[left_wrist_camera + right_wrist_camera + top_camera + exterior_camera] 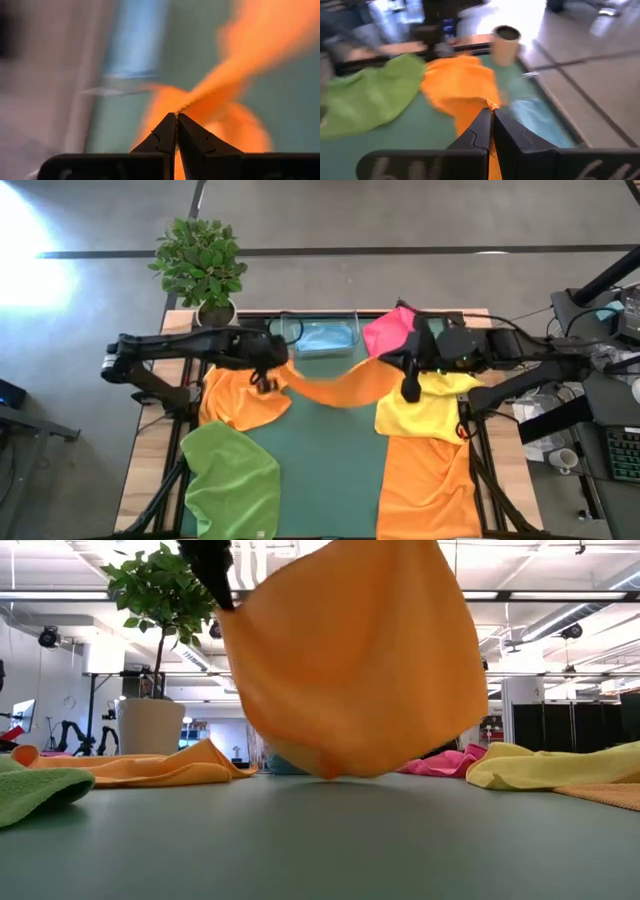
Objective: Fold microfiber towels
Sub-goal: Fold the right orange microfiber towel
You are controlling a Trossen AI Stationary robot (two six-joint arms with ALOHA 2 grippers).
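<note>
- Hanging: orange towel (pixel 340 385) stretched crosswise between left gripper (pixel 266 376) and right gripper (pixel 408 388), both clamped on its corners.
- Open green table (pixel 330 465) beneath; its lower edge is near the surface.

A grey concrete floor (pixel 420 220) surrounds the wooden table (pixel 150 450), which has a green mat (pixel 330 450) on top. A potted plant (pixel 200 265) stands at one back corner. Bright light falls on the floor at one side. Across the room, white ceiling beams (pixel 560 595) carry hanging lamps, and dark cabinets (pixel 570 725) line the far wall.
</note>
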